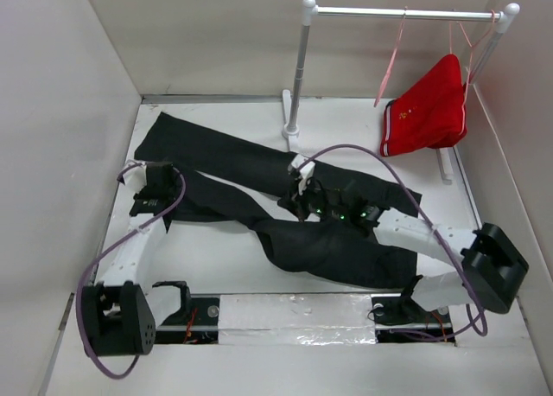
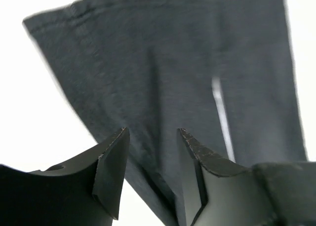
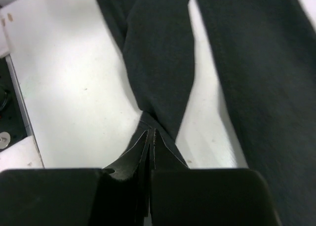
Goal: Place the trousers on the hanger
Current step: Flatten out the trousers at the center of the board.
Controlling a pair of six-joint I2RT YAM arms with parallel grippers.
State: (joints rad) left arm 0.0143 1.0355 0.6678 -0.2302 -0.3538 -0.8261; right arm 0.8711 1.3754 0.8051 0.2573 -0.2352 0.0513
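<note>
Top view: the trousers (image 1: 259, 180) lie spread across the white surface (image 1: 207, 258). The hanger (image 1: 390, 59) hangs from the rail (image 1: 397, 13), well apart from them.

Left wrist: the left end effector (image 2: 150, 137) is over a trouser leg, fingers apart.

Right wrist: the right end effector (image 3: 150, 137) is closed and empty above the trousers.

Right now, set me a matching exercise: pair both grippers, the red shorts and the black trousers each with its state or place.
Things:
1. left gripper
2. right gripper
3. red white-trimmed cloth shorts
4. long black cloth trousers

States or places:
A. spread on the white table
B. shut and empty above black cloth
C. hanging from the metal rail
D. open above a trouser leg

Pairs: 1-D, 2-B, 3-C, 4-A.
</note>
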